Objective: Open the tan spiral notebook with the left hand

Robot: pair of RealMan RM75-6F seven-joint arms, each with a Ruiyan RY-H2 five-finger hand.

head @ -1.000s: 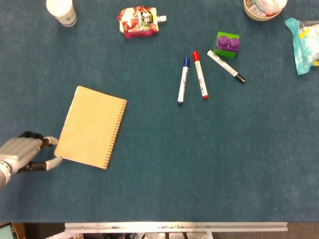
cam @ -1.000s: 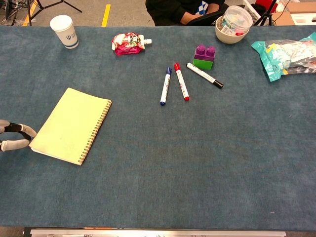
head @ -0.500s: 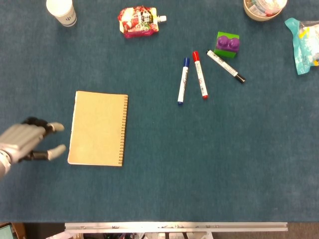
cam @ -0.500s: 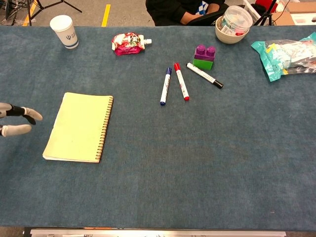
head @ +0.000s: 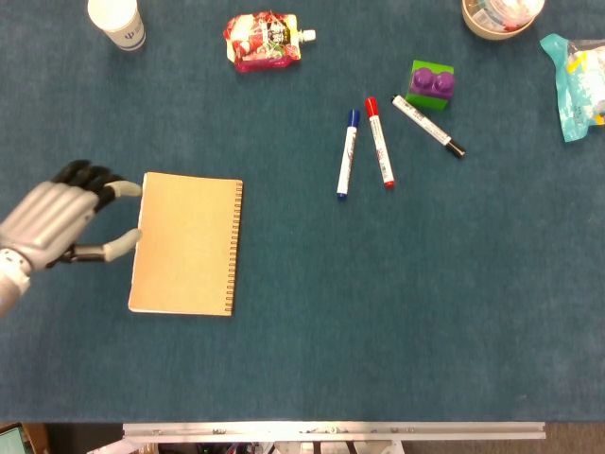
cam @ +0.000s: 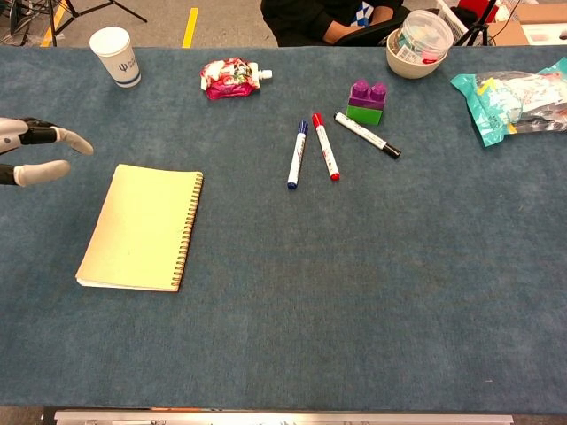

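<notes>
The tan spiral notebook (head: 185, 243) lies closed and flat on the blue cloth at the left, its spiral binding along the right edge; it also shows in the chest view (cam: 141, 227). My left hand (head: 57, 221) hovers just left of the notebook's upper left edge, fingers apart and holding nothing. In the chest view the left hand (cam: 34, 152) sits at the frame's left border, raised above and left of the notebook. The right hand appears in neither view.
A white paper cup (head: 117, 21) and a red pouch (head: 263, 41) stand at the back left. Three markers (head: 378, 142) and a purple-green block (head: 432, 84) lie mid-right. A bowl (cam: 418, 43) and a teal bag (cam: 514, 99) sit at the back right.
The notebook turned from a slanted pose to square, then stayed put. My left hand let go of its lower left corner and moved up toward the far side, rising beside the upper left edge.
</notes>
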